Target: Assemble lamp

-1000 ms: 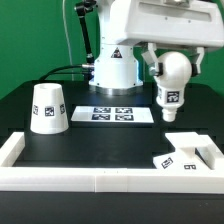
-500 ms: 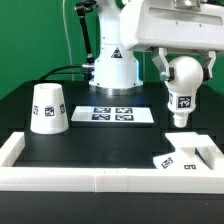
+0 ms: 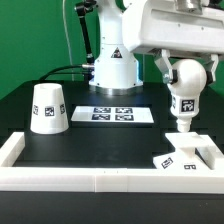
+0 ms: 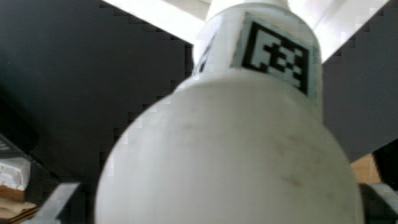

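— Where's the shade?
— Upright, wide end down, near the bench edge on the exterior view's left.
— And the bulb?
— Over the near corner on the exterior view's right. Its long axis is vertical, round end up, stem pointing down at the base. Whether they touch, I can't tell.
— The gripper?
— Fingers clamped on the bulb's round end.

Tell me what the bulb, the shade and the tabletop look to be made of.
The bulb looks like hard white plastic, smooth with a slight sheen; the wrist view shows faint speckling on it. The shade is likely the same plastic: white, opaque, evenly matte. The tabletop is black and matte with only a faint reflection; whether it is a mat or painted board, I cannot tell.
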